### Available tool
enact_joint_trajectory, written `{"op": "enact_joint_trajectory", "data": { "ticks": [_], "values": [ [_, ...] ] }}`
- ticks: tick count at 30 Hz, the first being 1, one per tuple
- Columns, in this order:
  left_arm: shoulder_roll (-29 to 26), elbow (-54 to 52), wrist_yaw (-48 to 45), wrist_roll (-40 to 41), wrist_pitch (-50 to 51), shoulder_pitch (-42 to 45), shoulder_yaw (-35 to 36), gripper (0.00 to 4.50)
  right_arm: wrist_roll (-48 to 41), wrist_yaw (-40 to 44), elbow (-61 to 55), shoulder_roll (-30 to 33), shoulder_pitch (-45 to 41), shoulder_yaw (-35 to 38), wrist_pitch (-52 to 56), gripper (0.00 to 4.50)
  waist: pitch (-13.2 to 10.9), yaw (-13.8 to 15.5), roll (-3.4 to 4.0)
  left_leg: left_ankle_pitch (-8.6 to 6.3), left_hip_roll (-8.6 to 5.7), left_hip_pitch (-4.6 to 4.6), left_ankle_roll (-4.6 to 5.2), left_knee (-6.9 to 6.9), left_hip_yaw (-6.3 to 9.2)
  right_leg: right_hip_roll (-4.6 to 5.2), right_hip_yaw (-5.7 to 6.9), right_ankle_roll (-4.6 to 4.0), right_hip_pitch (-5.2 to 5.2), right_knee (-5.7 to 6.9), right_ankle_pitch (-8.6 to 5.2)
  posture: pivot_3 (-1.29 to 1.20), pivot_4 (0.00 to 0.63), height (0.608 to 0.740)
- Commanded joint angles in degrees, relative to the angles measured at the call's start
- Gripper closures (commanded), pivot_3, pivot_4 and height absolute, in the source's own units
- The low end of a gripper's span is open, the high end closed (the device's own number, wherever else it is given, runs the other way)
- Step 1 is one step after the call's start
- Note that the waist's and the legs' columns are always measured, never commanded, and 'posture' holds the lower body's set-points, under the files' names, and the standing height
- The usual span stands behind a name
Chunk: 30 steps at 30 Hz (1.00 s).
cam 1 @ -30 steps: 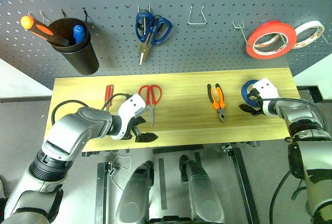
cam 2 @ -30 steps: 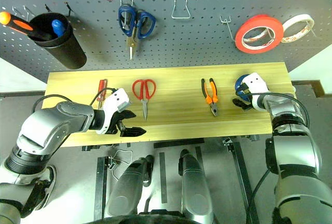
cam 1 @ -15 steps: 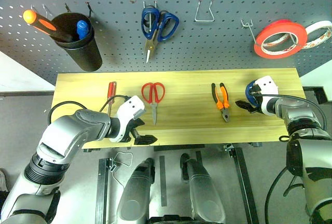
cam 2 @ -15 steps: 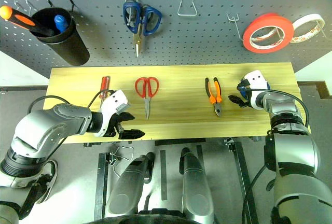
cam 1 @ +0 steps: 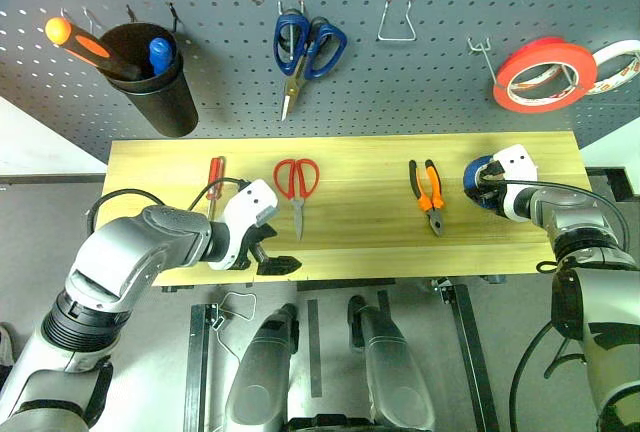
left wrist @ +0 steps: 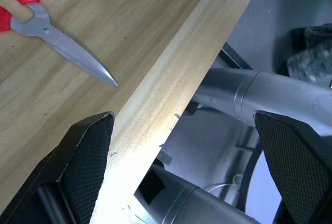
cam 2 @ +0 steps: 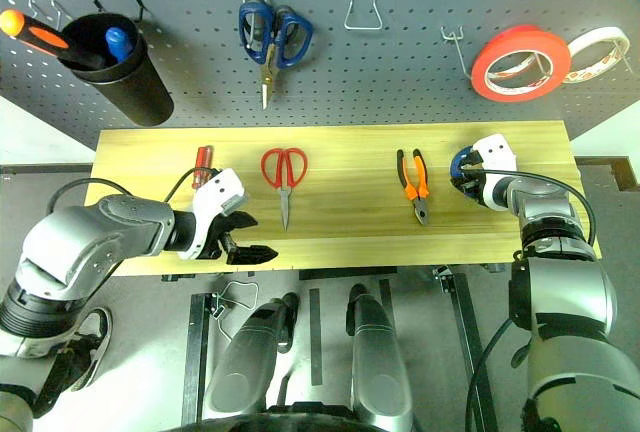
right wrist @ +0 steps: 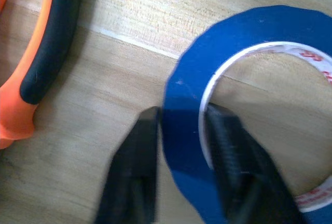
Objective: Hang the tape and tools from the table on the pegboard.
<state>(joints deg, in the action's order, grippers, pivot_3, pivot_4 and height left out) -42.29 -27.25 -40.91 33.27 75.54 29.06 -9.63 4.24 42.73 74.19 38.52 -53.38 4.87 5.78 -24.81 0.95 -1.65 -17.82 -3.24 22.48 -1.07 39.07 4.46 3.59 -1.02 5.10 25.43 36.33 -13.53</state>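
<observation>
Right gripper [right wrist: 179, 136], as I see it, is clamped across the wall of the blue tape roll [right wrist: 249, 89], one finger outside and one inside the white core, at the right end of the wooden table [cam 1: 360, 242]. Orange-and-black pliers [cam 1: 425, 190] lie just beside the roll. My left gripper [left wrist: 181, 130] hangs with fingers spread wide over the table's front edge, near the red-handled scissors [cam 1: 295, 184], below the pegboard [cam 1: 420, 82].
</observation>
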Motion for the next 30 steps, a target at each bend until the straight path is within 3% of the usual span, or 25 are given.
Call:
{"op": "enact_joint_trajectory", "data": {
  "ticks": [1,9,13,17,23,30],
  "values": [
    [-0.73,-1.45,-0.21,1.32,0.04,0.38,1.69,0.0,0.75,-1.12,1.39,-0.32,2.04,-0.41,0.88,3.83,-0.12,0.01,-0.03,0.0,0.0,0.0,0.0,0.0,0.01,0.0,0.0,0.0,0.0,0.0,0.0,0.18,0.51,0.74],
    [-2.42,-0.65,-1.3,1.87,-1.09,1.11,1.26,0.0,-0.47,5.5,-1.07,2.29,2.85,-0.05,-1.4,3.83,-0.58,0.0,0.07,0.0,0.0,0.0,-0.01,-0.09,0.02,0.0,0.01,0.0,0.01,-0.05,0.0,0.16,0.502,0.74],
    [-2.32,-0.17,-1.21,1.56,-2.12,0.63,0.86,0.0,-3.52,12.7,-9.29,5.36,6.04,1.23,-1.93,3.83,-0.71,0.2,0.25,0.02,0.0,0.17,-0.05,-0.17,0.09,0.0,0.12,0.0,0.1,-0.11,0.0,0.14,0.486,0.74],
    [-1.82,1.09,-1.33,0.92,-4.07,0.66,-0.3,0.0,-8.88,16.16,-27.11,7.61,15.72,4.43,4.29,3.83,-0.71,0.91,0.29,0.06,0.0,1.01,-0.1,0.01,0.1,0.0,0.16,0.04,1.0,0.06,0.03,0.12,0.467,0.74],
    [-0.37,5.02,-2.24,-1.07,-8.69,2.87,-3.46,0.0,-16.74,9.92,-57.19,7.59,35.91,15.15,16.51,3.83,-0.62,1.9,0.46,0.16,-0.03,1.43,-0.27,0.08,0.17,0.06,0.29,0.04,1.4,0.25,0.03,0.1,0.419,0.74],
    [-0.77,6.4,-5.34,-4.33,-17.4,1.55,-5.57,0.0,-25.42,2.65,-74.99,2.71,51.27,28.96,22.7,3.83,-0.45,1.63,0.69,0.25,-0.07,1.36,-0.41,0.06,0.2,0.08,0.26,0.05,1.39,0.17,0.09,0.09,0.375,0.74]
  ]
}}
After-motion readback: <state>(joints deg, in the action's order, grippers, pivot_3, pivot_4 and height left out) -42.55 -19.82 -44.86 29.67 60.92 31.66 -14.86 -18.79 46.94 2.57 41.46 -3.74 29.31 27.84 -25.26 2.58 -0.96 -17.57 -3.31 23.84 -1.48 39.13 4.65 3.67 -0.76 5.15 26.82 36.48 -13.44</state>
